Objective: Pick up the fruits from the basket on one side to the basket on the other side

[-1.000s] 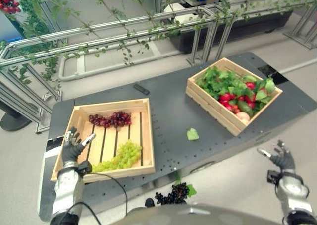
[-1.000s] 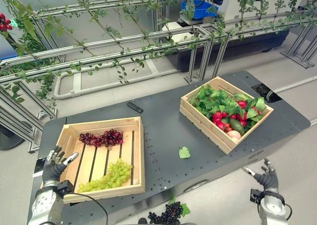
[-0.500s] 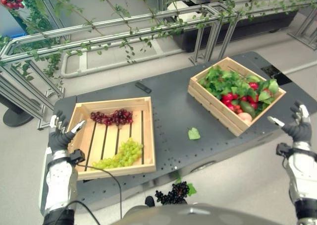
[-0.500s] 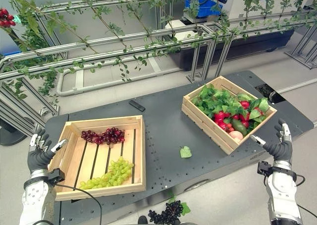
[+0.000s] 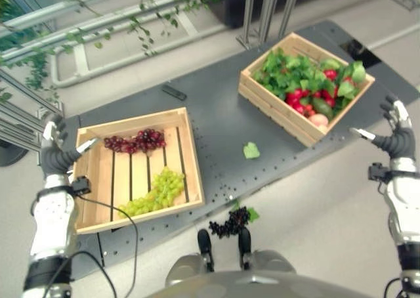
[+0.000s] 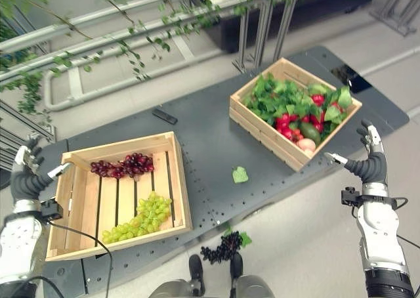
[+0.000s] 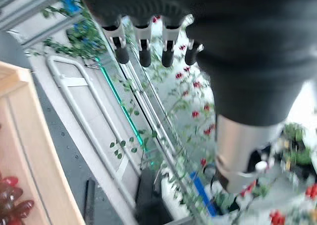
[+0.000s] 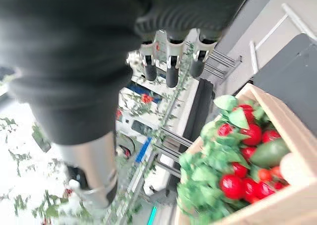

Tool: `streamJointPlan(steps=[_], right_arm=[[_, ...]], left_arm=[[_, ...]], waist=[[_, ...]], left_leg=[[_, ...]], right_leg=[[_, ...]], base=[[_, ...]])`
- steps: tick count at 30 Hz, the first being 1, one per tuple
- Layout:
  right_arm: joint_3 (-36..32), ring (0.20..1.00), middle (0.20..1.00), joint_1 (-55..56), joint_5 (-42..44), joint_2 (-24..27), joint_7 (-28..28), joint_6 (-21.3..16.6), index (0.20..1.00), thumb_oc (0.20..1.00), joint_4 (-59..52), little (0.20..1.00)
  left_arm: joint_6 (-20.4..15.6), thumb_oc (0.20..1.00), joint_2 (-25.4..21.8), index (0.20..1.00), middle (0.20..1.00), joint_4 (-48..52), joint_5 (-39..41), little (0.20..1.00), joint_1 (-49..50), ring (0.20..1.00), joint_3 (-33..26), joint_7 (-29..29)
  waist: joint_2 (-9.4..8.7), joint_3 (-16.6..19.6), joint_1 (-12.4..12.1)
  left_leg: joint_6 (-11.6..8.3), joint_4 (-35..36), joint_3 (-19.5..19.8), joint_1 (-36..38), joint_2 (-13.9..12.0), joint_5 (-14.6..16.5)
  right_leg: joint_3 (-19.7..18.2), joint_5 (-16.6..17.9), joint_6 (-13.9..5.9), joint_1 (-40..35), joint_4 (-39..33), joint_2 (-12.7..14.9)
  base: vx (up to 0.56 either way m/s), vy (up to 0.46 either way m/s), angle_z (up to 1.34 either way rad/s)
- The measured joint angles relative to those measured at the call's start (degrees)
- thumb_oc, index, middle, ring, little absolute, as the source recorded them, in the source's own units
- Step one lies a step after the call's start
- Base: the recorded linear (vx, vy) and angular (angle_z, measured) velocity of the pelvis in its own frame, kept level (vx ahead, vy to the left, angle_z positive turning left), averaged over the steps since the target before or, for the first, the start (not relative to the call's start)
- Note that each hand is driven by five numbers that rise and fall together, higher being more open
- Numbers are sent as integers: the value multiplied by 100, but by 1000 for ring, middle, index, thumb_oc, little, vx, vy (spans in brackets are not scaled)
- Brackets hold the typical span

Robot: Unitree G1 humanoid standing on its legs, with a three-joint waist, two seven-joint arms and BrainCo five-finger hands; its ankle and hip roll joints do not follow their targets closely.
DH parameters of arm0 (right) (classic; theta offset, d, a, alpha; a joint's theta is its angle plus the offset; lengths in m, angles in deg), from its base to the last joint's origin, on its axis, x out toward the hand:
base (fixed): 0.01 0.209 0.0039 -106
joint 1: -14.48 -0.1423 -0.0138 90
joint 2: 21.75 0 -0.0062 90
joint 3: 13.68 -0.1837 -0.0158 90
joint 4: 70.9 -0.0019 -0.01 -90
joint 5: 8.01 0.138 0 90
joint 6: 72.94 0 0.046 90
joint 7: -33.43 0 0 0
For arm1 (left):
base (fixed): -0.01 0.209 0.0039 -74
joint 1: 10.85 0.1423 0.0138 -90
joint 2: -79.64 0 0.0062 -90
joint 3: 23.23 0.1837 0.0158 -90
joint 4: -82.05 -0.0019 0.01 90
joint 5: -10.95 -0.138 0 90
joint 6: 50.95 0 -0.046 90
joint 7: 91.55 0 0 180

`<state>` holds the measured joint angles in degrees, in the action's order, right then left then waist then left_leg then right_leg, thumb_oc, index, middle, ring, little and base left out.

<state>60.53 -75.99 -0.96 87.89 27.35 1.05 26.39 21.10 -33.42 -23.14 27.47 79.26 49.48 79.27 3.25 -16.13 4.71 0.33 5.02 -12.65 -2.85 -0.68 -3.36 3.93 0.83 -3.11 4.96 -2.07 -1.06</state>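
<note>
Here the left hand (image 5: 54,155) is raised beside the outer wall of the left crate (image 5: 191,168), fingers spread and relaxed, grasping nothing. That crate sits on the dark worktop (image 5: 216,130) and holds a dark red grape bunch (image 5: 135,142) near its far side and a green grape bunch (image 5: 156,191) toward its near side. A small black bar (image 5: 174,92) lies on the worktop behind the crate. Between the two crates a loose green leaf (image 5: 251,151) lies flat. On the floor below the worktop's near edge lies a black grape bunch (image 5: 230,222). The right crate (image 5: 275,114) is packed with green leaves, red fruits (image 5: 296,101), a dark green fruit and a pale peach-coloured one. The right hand (image 5: 395,137) is held up off the worktop's right end, fingers spread and empty
</note>
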Motion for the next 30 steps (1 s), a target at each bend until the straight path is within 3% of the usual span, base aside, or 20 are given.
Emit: streamJointPlan(steps=[4, 9, 12, 15, 22, 30], right_arm=[[96, 1000, 1000, -174, 59, 137, 95, -110, 1000, 1000, -278, 1000], [100, 1000, 1000, -181, 165, 149, 92, -192, 1000, 1000, -400, 1000], [109, 1000, 1000, -117, 180, 144, 95, -215, 1000, 1000, -458, 1000], [103, 1000, 1000, -50, 275, 160, 98, -300, 1000, 1000, -700, 1000], [98, 1000, 1000, -53, 385, 123, 226, -506, 1000, 1000, -1173, 1000], [90, 1000, 1000, -7, 389, 99, 269, -535, 1000, 1000, -1164, 1000]], left_arm=[[-40, 1000, -690, 1000, 1000, -308, -1, 1000, -432, 1000, -12, -60], [-30, 1000, -1091, 1000, 1000, -813, -15, 1000, -851, 1000, 51, -119], [-12, 1000, -1278, 1000, 1000, -1279, -65, 1000, -1089, 1000, 123, -124], [39, 1000, -1803, 1000, 1000, -1364, -296, 1000, -1175, 1000, 425, -82], [126, 1000, -2448, 1000, 1000, -1571, -926, 1000, -1765, 1000, 1055, 192], [234, 1000, -2664, 1000, 1000, -1804, -1132, 1000, -1985, 1000, 1780, 899]], waist=[[-3, -511, 86], [-58, -909, 254], [-114, -971, 392], [-185, -1018, 413], [-315, -1298, 438], [-362, -1334, 549]], left_leg=[[23, -95, -12, -444, 10, -16], [24, -140, 5, -665, 23, -15], [24, -132, -10, -757, 11, -13], [22, -189, -76, -984, -10, -13], [2, -617, -119, -1611, -60, 65], [-22, -1327, -57, -2279, -158, 285]], right_leg=[[-223, -39, -37, 682, 460, 4], [-370, -36, -38, 1013, 616, 1], [-492, -26, -34, 1161, 647, -30], [-534, 2, -6, 1408, 698, -51], [-630, 23, 21, 2022, 1029, -68], [-602, 43, 44, 2478, 1289, -85]], base=[[-18, 74, -33], [-12, 53, -19], [-44, 31, -16], [-64, -1, -11], [-103, -10, -7], [-66, -14, 2]])
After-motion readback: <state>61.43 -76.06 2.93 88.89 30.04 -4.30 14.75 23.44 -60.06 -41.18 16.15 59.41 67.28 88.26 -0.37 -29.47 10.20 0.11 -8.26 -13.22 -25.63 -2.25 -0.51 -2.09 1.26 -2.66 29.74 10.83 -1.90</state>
